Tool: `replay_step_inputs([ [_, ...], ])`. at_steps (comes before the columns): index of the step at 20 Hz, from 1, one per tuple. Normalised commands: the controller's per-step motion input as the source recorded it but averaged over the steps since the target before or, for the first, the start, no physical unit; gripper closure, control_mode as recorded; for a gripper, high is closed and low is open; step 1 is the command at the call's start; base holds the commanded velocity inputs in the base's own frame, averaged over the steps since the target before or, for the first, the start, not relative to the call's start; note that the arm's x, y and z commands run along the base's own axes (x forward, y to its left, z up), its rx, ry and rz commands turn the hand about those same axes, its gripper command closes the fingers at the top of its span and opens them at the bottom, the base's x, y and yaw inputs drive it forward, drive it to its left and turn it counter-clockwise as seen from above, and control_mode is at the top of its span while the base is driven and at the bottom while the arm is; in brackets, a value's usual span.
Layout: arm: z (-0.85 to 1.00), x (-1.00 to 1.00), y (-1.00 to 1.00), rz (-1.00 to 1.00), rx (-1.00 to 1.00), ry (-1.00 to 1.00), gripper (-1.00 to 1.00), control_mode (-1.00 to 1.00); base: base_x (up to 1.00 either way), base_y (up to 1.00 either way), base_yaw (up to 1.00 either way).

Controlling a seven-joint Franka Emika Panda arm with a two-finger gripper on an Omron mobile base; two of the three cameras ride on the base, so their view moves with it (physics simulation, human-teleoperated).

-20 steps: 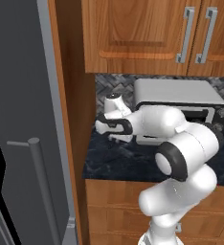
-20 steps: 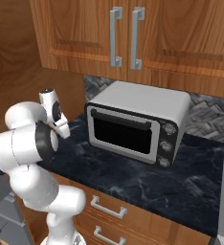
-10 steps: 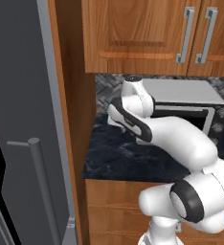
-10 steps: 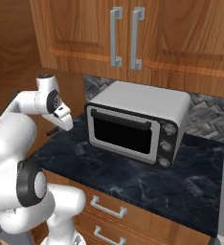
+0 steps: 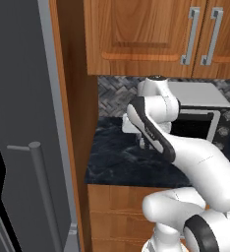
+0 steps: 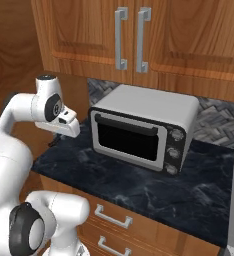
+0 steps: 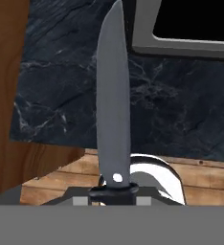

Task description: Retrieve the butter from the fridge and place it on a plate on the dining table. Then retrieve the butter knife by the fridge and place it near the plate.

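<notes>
Left base view has the grey fridge (image 5: 23,123) filling the left side, a wooden panel and upper cabinets (image 5: 151,34) beside it, then the dark marble counter (image 5: 117,162) carrying the microwave (image 5: 200,110), with the white arm (image 5: 186,152) reaching over that counter. Hand view looks down on the counter and the microwave's black front, where the gripper (image 7: 115,191) has its fingers pinched on the knife (image 7: 114,105), gripped at its base with the grey blade sticking straight out above the counter near its wooden edge.

No readable text, label or number shows anywhere.
</notes>
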Motion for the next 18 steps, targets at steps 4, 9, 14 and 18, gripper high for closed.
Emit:
replay_step_inputs([
  [4,0.0,-0.57,-0.14,0.27,0.0,-0.09,1.0,-1.0,0.0,0.0,0.0],
  [9,0.0,-0.39,-0.11,0.2,0.0,-0.13,1.0,-1.0,0.0,0.0,0.0],
  [14,0.0,-0.03,-0.04,0.05,-0.02,-0.05,1.0,-1.0,0.0,0.0,0.0],
  [18,0.0,0.0,0.0,0.0,-0.06,0.0,1.0,-1.0,0.0,0.0,0.0],
])
